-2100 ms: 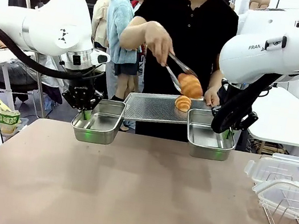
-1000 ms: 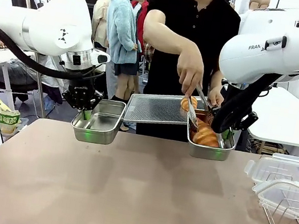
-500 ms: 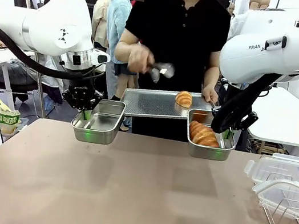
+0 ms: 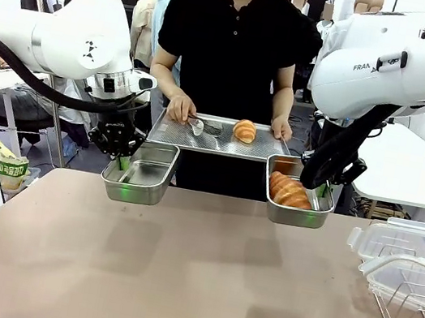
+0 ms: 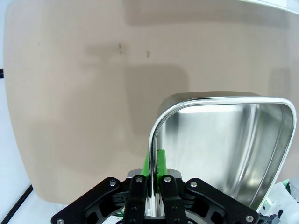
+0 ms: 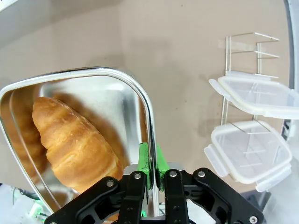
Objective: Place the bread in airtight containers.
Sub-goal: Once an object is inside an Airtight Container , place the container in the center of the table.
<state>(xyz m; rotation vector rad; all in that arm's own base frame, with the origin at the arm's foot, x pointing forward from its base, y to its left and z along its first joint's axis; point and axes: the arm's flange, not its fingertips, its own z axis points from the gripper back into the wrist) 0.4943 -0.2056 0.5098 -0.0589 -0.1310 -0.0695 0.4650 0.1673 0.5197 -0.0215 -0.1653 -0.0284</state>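
Note:
My left gripper [image 4: 122,161] [image 5: 153,163] is shut on the rim of an empty steel container [image 4: 140,183] [image 5: 219,140], held above the table's far edge. My right gripper [image 4: 321,189] [image 6: 150,161] is shut on the rim of the second container [image 4: 295,213] [image 6: 93,93], and a golden croissant roll [image 4: 289,191] [image 6: 74,142] lies inside it. Across the table, a person holds a flat mesh tray [image 4: 176,130] with another roll [image 4: 244,130] and metal tongs [image 4: 202,127] on it.
Two clear white-rimmed lids [image 4: 408,243] [image 6: 254,95] rest on a wire rack [image 4: 408,309] at the table's right side. The brown tabletop [image 4: 175,276] spreads out below both held containers. The person stands close behind the far edge.
The person put a roll into my right container with tongs, then drew the hand back and laid the tongs on the tray. The tray shifted left. Both arms stayed still.

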